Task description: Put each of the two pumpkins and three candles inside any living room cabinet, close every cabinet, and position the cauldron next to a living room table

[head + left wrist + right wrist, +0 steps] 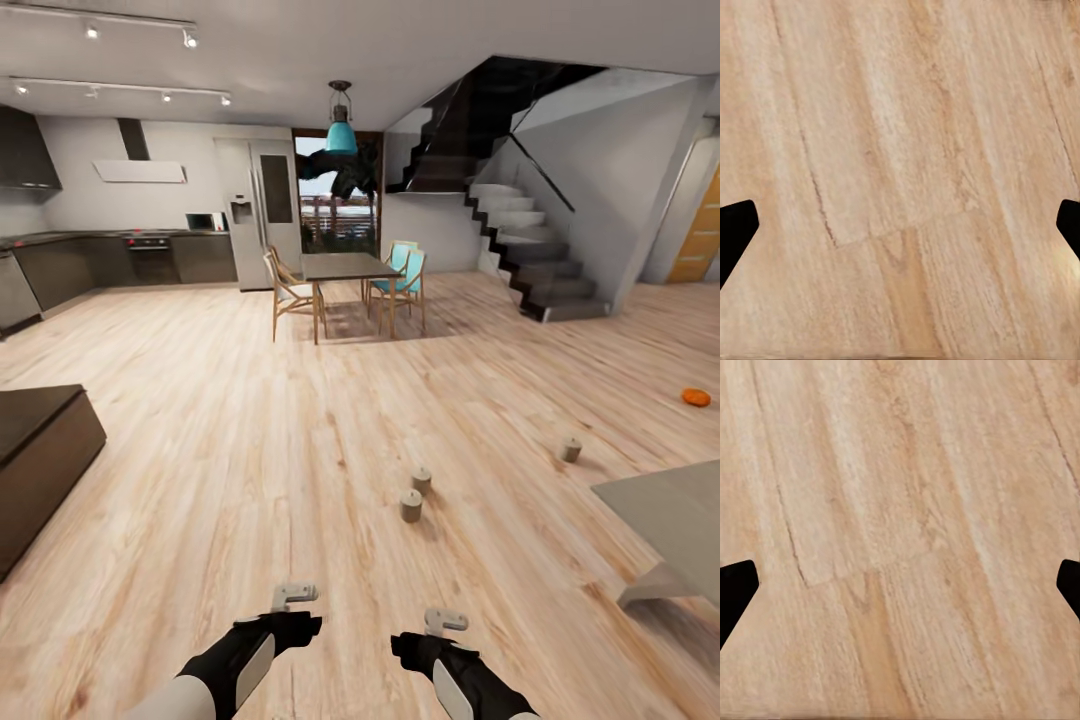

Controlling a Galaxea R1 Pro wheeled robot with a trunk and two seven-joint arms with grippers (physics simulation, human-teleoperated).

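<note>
While both wrist views give bare floorboards between spread fingertips, head view adds three candles (412, 506), one pumpkin (696, 397); left pincer (294, 596), right pincer (445, 621) open, empty.

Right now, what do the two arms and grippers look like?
Both arms are glossy black with white shell panels on the forearms. The left gripper and right gripper are black, with small pale grey pieces by them. In the wrist views the fingers show as plain black wedges. No cables or markings visible.
</note>
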